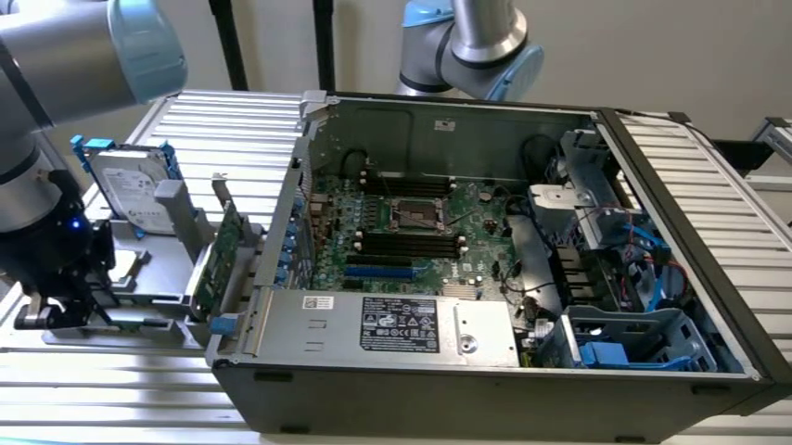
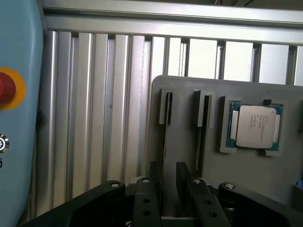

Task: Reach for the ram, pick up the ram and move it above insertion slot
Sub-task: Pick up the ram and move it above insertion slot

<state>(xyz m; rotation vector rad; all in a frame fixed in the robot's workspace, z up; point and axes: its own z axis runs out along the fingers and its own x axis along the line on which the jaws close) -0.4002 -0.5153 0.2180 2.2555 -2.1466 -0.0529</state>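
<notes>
Wrist view: the claw [image 2: 168, 172] hangs released above the grey holder [image 2: 265, 179], fingers [image 2: 152, 182] spread either side of the ram [image 2: 164, 142], which stands on edge in the holder's slot. A processor [image 2: 255, 125] lies in the holder's neighbouring recess.

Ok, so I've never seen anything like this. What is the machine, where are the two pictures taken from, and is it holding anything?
It is a robot arm ending in a two-fingered gripper. One picture comes from a camera standing off the arm; the other from a camera on the arm's wrist, looking past the gripper. On the slatted metal table sits an open computer case. At the exterior view's left is a grey holder with spare parts: a hard drive, a green card and a processor chip. The gripper is open and holds nothing. Its fingers straddle a thin strip standing in the holder, probably the ram seen edge-on.
</notes>
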